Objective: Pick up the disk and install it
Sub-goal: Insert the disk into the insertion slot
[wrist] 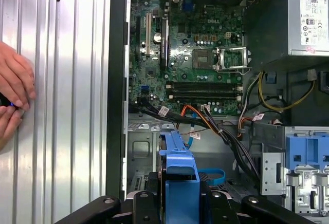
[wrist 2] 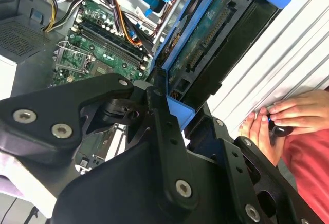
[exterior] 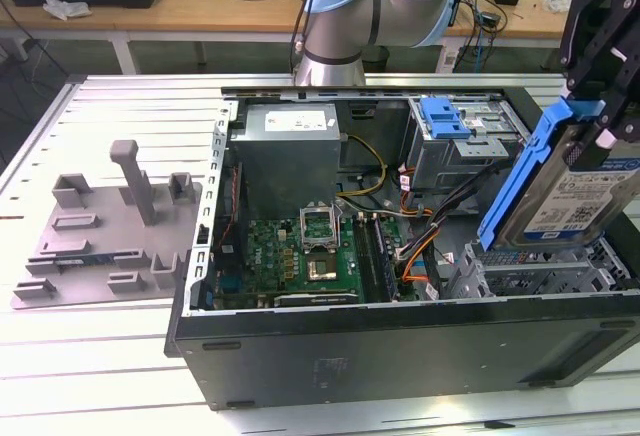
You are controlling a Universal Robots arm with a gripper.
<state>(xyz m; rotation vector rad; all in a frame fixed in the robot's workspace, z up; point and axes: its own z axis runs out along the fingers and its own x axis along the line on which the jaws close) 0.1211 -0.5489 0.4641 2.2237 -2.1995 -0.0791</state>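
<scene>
The disk [exterior: 578, 191], a silver drive with a white-and-blue label in a blue bracket [exterior: 520, 166], hangs tilted on edge above the drive cage [exterior: 545, 276] at the exterior view's right end of the open computer case [exterior: 400, 341]. My gripper [exterior: 603, 91] is shut on its upper end. In the second wrist view the black fingers [wrist 2: 163, 112] clamp the blue frame, and the disk's [wrist 2: 218, 41] underside circuit board shows. In the first wrist view the bracket's edge [wrist: 180, 170] sticks out from the gripper [wrist: 180, 203] over the cage floor.
Inside the case lie the motherboard [exterior: 300, 256], a grey power supply [exterior: 290, 151], orange and black cables [exterior: 420, 241] and a second blue-fronted bay [exterior: 450, 121]. A grey fixture [exterior: 110, 226] sits on the slatted table at the exterior view's left. A person's hand [wrist: 13, 88] rests beside the case.
</scene>
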